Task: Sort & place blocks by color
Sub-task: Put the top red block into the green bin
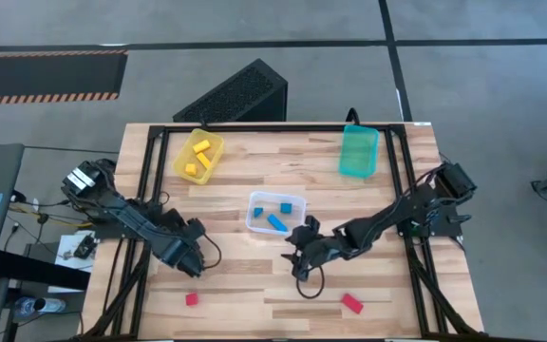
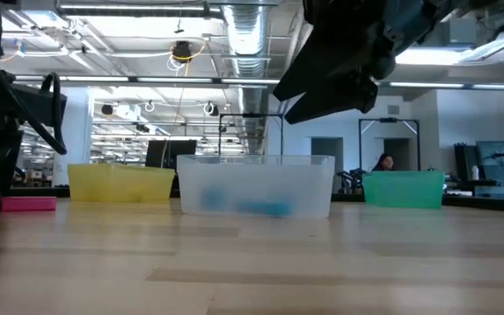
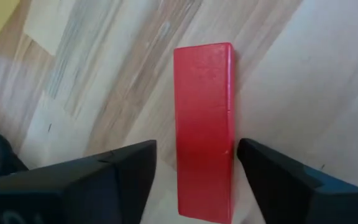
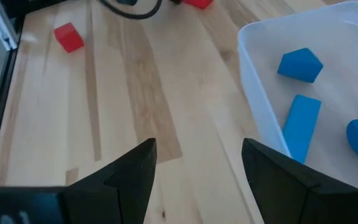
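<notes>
The left pincer (image 3: 194, 168), at the lower left of the high view, is spread apart around a red bar (image 3: 204, 130) lying on the desk (image 1: 254, 294). It should be centred, lowered and closed across the bar's narrow width. The right pincer (image 4: 197, 165), beside the clear bin (image 4: 253, 112) of blue blocks (image 4: 300, 65), is open and empty.

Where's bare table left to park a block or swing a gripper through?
Free: the strip between the yellow bin and teal bin, and the front edge between the red cube and red bar. Crowded: beside the clear bin, where the right gripper hangs, and around the left gripper.
</notes>
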Tool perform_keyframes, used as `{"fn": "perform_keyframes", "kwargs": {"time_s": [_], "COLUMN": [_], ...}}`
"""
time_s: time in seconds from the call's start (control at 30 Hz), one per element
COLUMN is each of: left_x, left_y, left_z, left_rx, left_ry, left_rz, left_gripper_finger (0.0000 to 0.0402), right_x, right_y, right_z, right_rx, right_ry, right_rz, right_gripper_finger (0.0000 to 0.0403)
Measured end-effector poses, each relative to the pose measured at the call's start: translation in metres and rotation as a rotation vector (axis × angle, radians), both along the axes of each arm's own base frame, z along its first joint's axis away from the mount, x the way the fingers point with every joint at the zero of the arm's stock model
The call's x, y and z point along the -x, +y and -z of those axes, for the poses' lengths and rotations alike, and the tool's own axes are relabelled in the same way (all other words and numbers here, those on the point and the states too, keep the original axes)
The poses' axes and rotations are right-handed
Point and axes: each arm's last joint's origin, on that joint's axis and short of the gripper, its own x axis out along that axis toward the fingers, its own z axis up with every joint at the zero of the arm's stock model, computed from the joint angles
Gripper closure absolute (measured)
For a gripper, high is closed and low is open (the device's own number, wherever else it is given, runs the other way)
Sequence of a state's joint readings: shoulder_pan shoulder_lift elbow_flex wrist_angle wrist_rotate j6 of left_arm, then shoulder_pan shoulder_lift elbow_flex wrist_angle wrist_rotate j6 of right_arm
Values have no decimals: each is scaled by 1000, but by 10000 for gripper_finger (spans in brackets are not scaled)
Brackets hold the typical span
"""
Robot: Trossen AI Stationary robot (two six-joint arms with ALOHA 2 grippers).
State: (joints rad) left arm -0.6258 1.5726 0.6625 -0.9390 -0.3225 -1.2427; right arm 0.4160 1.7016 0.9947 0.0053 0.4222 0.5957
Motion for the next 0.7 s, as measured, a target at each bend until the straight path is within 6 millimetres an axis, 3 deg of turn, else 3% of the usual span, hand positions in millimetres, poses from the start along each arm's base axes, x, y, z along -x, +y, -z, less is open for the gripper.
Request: {"fn": "perform_keyframes", "kwargs": {"time_s": [0.1, 0.3, 0.4, 0.6, 0.7], "left_x": [-2, -8, -17, -41, -44], "left_y": [-1, -4, -9, -37, -39], "left_z": [-3, -17, -32, -71, -80], "left_rx": [10, 13, -41, -159, -128], "left_ry": [-3, -60, -127, -316, -333], "left_rz": [2, 109, 147, 396, 351], "left_gripper_finger": [221, 381, 391, 400, 398], "right_x": [0, 0, 0, -6, -8], "right_y": [0, 1, 1, -4, -6], "right_z": [0, 0, 0, -5, -6], "right_rx": [0, -1, -21, -99, -128], "right_ry": [1, 0, -3, -59, -58], "right_rz": [-1, -7, 8, 24, -1], "right_gripper_finger": [143, 143, 143, 143, 143]}}
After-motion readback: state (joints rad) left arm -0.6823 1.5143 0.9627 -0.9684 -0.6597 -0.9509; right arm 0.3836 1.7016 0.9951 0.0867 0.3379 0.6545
